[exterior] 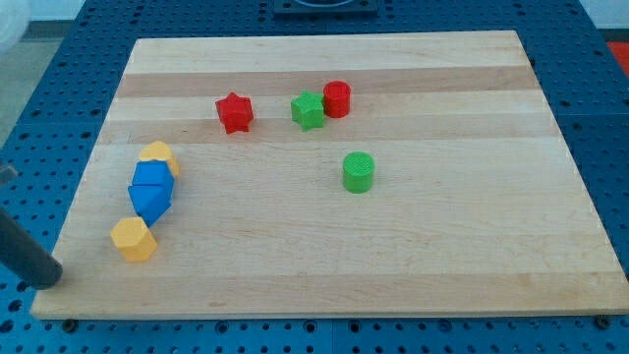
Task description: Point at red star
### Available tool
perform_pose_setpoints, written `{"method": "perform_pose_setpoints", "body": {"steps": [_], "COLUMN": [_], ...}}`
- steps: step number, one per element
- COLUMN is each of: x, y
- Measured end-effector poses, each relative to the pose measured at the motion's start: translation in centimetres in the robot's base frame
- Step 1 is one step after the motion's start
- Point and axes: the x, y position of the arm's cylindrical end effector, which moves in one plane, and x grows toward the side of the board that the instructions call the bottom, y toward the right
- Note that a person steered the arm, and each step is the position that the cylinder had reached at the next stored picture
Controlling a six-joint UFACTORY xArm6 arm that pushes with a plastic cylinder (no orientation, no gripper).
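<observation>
While my tip (49, 276) rests bare off the board's (413, 246) lower-left corner, red star (234, 112) lies well apart, upper middle.

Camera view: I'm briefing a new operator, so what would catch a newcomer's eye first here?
Probably the red star near the board's top middle, with a green star touching a red cylinder to its right. Next, the chain of yellow and blue blocks at the view's left. My tip sits at the bottom-left corner, far from the red star.
</observation>
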Motion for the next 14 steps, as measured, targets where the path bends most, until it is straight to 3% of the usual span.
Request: {"method": "perform_pose_setpoints", "body": {"steps": [1,3,5,9,11,14], "x": [-2.5,-16.8,-30.0,-28.6,-20.6,-20.4], "y": [-0.3,0.2,4.3,7.3,8.2,15.2]}}
